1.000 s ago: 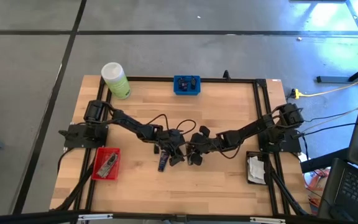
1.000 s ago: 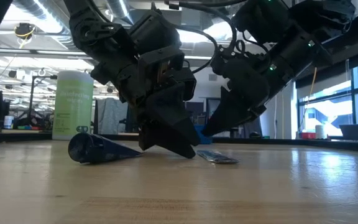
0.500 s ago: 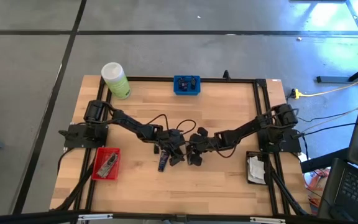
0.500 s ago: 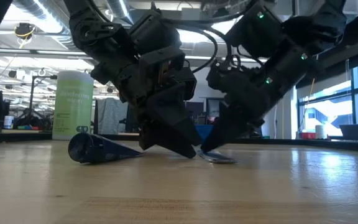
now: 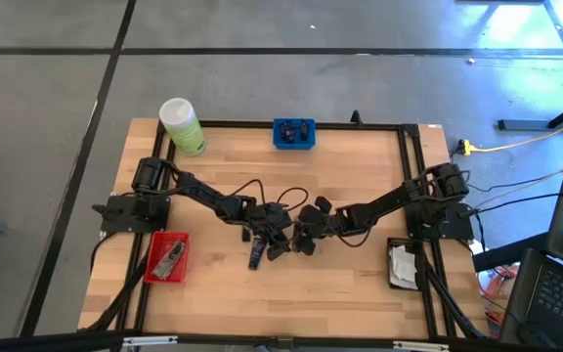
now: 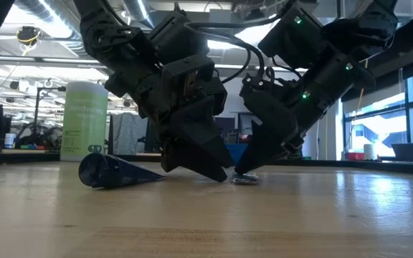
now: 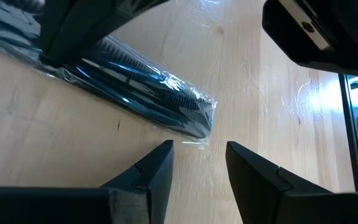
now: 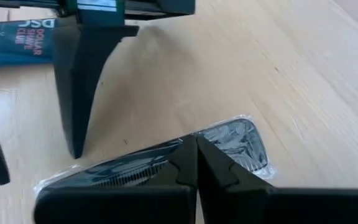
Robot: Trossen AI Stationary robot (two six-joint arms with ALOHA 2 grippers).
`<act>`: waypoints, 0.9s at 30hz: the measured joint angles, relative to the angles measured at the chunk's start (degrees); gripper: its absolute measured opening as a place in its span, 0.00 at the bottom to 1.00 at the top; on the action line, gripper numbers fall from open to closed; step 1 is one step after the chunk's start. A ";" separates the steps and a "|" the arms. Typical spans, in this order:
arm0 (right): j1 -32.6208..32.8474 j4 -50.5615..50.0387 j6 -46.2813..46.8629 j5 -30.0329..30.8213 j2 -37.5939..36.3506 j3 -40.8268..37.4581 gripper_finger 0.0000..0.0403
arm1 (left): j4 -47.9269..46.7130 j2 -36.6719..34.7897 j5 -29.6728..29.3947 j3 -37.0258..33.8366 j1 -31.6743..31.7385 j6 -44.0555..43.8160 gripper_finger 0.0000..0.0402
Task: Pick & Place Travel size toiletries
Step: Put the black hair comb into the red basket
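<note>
Clear packet (image 8: 166,163) lies flat on wood, pinched in the closed right hand (image 8: 196,163).

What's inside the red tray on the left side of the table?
The red tray holds a small cluster of slim grey items lying together in the high view. How many there are, and whether anything lies under them, cannot be told from here.
</note>
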 joint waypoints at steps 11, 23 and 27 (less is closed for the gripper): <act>0.00 -0.46 0.42 0.07 0.04 -0.02 0.00 | 0.18 -0.05 -6.24 0.04 0.00 -0.65 0.36; 0.00 -0.10 0.10 -0.16 0.09 -0.17 0.00 | 1.03 0.14 -9.87 0.04 0.07 -0.65 0.40; -0.02 0.22 -0.08 -0.27 0.09 -0.24 0.00 | 2.01 0.54 -9.99 0.12 0.35 -2.02 0.49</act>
